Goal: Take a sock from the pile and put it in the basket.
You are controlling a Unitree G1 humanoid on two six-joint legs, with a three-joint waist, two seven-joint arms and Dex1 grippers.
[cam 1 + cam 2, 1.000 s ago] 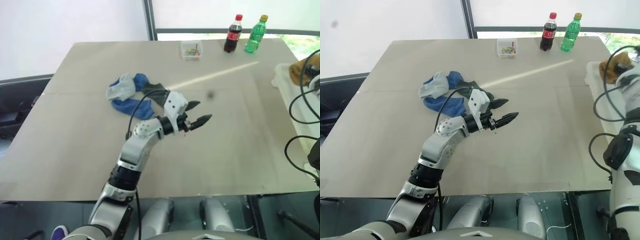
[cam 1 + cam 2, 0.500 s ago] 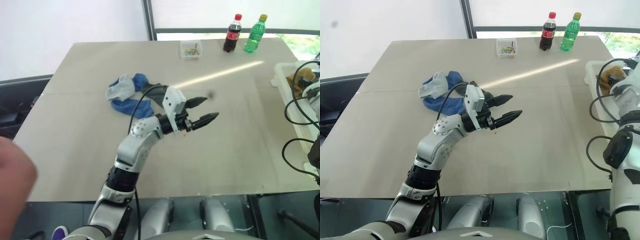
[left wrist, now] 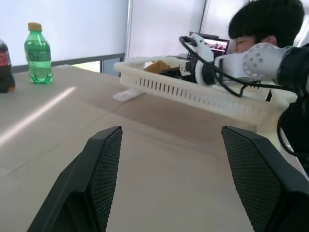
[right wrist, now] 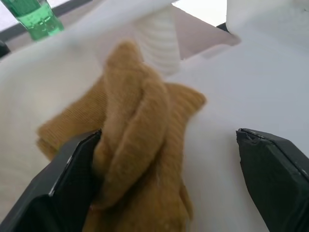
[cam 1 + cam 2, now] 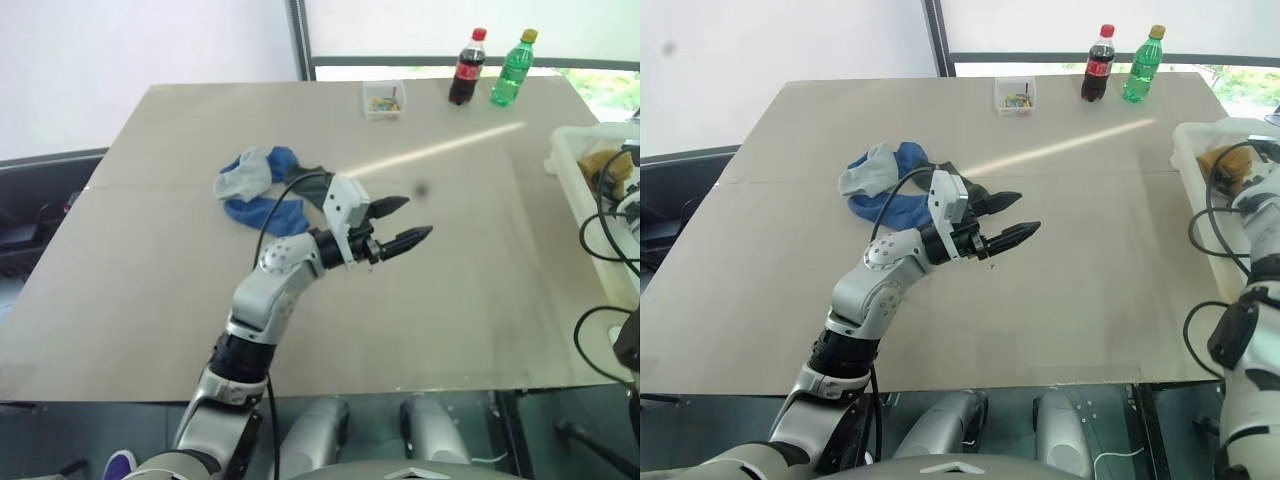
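The pile [image 5: 255,190] of blue, grey and dark socks lies on the tan table [image 5: 160,300], left of centre. My left gripper [image 5: 415,220] hovers open over the table, to the right of the pile, with nothing between its fingers. The cream-white basket [image 5: 565,150] stands at the table's right edge. A mustard sock [image 4: 140,135] lies crumpled inside it. My right gripper [image 4: 169,140] is down in the basket with its fingers wide open. The sock rests against one finger [image 4: 67,193] and is clear of the other. The left wrist view shows that gripper [image 3: 186,72] over the basket [image 3: 193,89].
A cola bottle [image 5: 466,68], a green bottle [image 5: 512,68] and a small clear box [image 5: 383,100] stand along the table's far edge. A person [image 3: 265,24] sits behind the basket. Black cables hang off my right arm beside the basket.
My right gripper sank into the basket and opened, and the mustard sock now lies there. A blurred hand seen at the left half a second ago is gone. The left arm barely moved.
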